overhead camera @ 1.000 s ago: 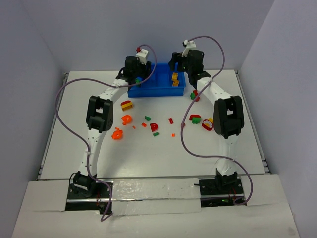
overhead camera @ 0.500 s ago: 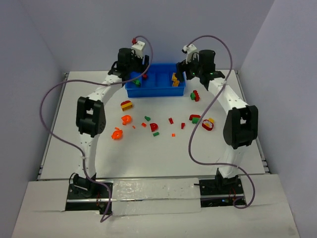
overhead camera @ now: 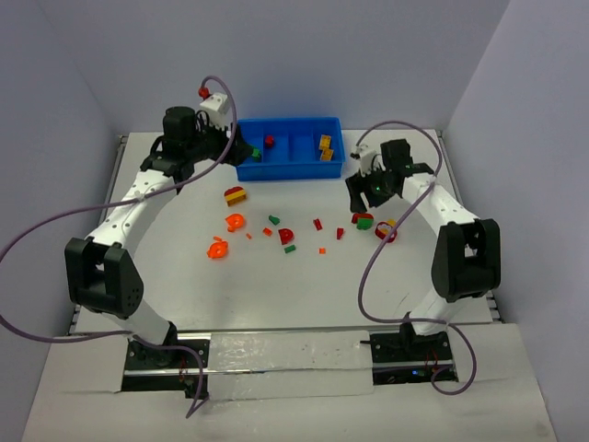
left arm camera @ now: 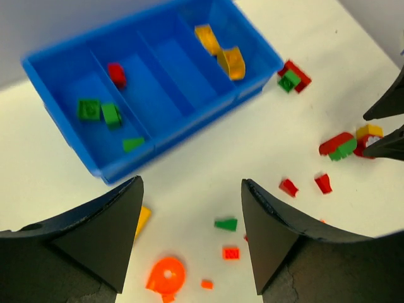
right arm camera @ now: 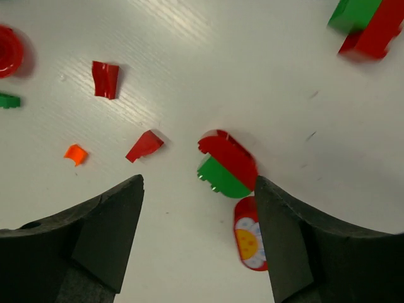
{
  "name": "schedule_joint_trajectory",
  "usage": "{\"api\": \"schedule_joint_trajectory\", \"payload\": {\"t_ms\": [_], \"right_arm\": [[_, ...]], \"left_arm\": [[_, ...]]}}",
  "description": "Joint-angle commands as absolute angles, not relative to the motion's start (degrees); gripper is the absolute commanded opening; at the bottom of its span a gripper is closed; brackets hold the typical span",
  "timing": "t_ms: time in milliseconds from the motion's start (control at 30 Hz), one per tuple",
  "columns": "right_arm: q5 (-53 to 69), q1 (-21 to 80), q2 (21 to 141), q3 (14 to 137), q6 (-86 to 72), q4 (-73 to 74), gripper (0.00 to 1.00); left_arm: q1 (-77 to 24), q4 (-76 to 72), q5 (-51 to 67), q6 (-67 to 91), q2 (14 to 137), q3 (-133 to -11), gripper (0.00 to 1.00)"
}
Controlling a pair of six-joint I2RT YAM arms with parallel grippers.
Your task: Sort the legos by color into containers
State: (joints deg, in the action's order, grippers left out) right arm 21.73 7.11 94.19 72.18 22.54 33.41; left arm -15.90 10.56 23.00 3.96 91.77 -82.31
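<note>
At the far edge of the table, the left gripper hangs spread wide and empty, just short of the blue tray. Of its four compartments, the first holds three green legos, the second one red lego, and the fourth two yellow-orange legos. Perhaps thirteen loose pieces lie scattered in front; the smallest blur from above. The right gripper, likewise agape and empty, hovers over a red-and-green dome. Its finger partly hides a red oval piece, and a red-green stack is cut off at the view's edge.

Bright blue tray, red, green, orange, yellow legos, white table
</note>
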Motion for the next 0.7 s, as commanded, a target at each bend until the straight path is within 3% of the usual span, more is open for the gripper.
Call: {"api": "schedule_joint_trajectory", "payload": {"t_ms": [0, 200, 300, 667], "right_arm": [[16.46, 6.78, 85.45, 64.01, 10.64, 27.14, 0.8], [10.49, 6.74, 89.01, 64.67, 10.76, 26.5, 0.82], [10.64, 6.68, 91.97, 67.21, 9.56, 28.6, 0.87], [9.32, 6.7, 100.3, 71.61, 4.68, 34.62, 0.85]], "left_arm": [[-16.0, 12.58, 23.55, 7.65, 88.92, -77.01, 0.72], [-16.0, 12.63, 23.61, 7.53, 88.51, -74.86, 0.72], [-16.0, 12.57, 23.44, 7.47, 88.79, -74.79, 0.71], [-16.0, 13.18, 22.65, 6.33, 89.45, -75.21, 0.72]]}}
